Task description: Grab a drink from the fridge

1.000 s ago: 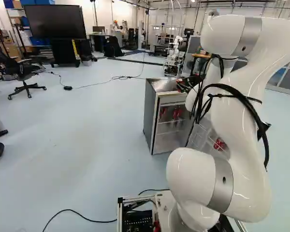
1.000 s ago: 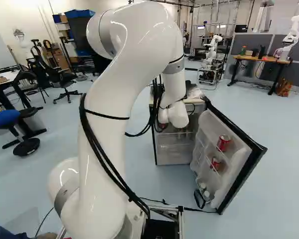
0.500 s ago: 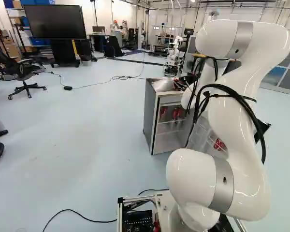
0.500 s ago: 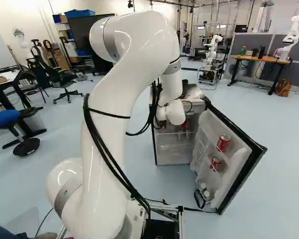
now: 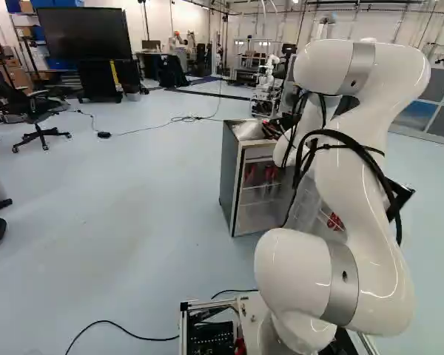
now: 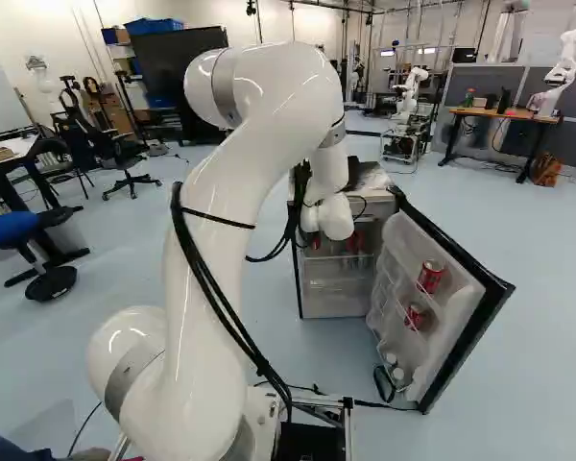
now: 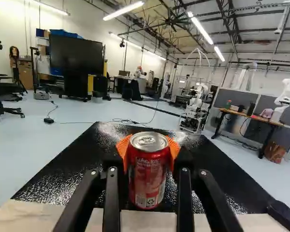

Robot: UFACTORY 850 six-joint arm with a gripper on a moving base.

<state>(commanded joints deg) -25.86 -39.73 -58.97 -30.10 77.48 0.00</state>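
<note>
Arm (image 6: 269, 110) arches forward; level tool (image 5: 270, 130) grips 1 red can (image 7: 148, 174).

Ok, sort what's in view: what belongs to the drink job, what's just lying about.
For the job: gripper, red can held in it, fridge, open fridge door.
Lying about: large screen, black office chair, blue-seated stool, wooden desk.

- Left base view: from behind the arm (image 5: 359, 192) and to its left, facing ahead and slightly down, the fridge (image 5: 231, 177) some way off.
- Right base view: from behind the arm's right, facing likewise, taking in the fridge door (image 6: 449, 331).
- Wrist view: close behind a can (image 7: 147, 176), facing nearly level across the room.
- All three share the big screen (image 5: 85, 33).
</note>
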